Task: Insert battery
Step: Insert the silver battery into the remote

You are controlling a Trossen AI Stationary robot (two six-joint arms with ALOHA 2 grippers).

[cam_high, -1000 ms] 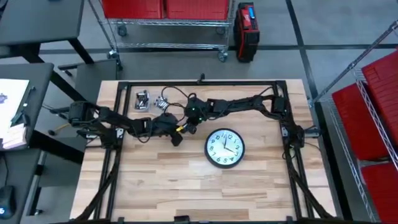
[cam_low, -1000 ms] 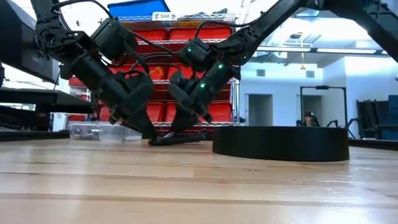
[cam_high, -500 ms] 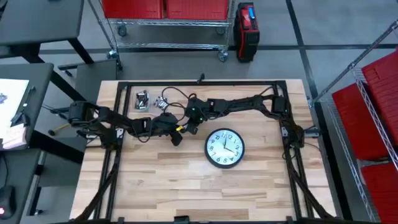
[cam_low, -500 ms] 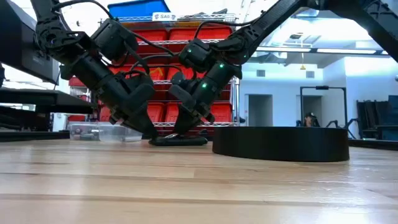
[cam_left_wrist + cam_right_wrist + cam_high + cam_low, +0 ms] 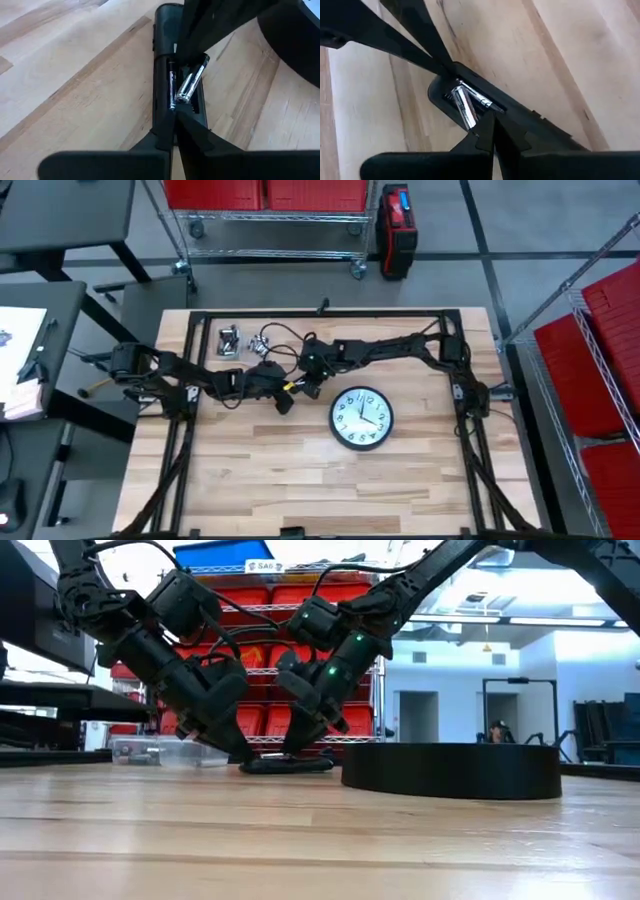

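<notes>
I am holding the black remote flat on the counter with my left jaws, which are clenched on its end. A silver battery is lying tilted in the open compartment, one end raised, beside another battery already seated. My right jaws are coming together just at the tilted battery's end, pressed closed against it. The round clock is resting near, to the right.

Clock dial: numerals 1–12; no other legible text.
</notes>
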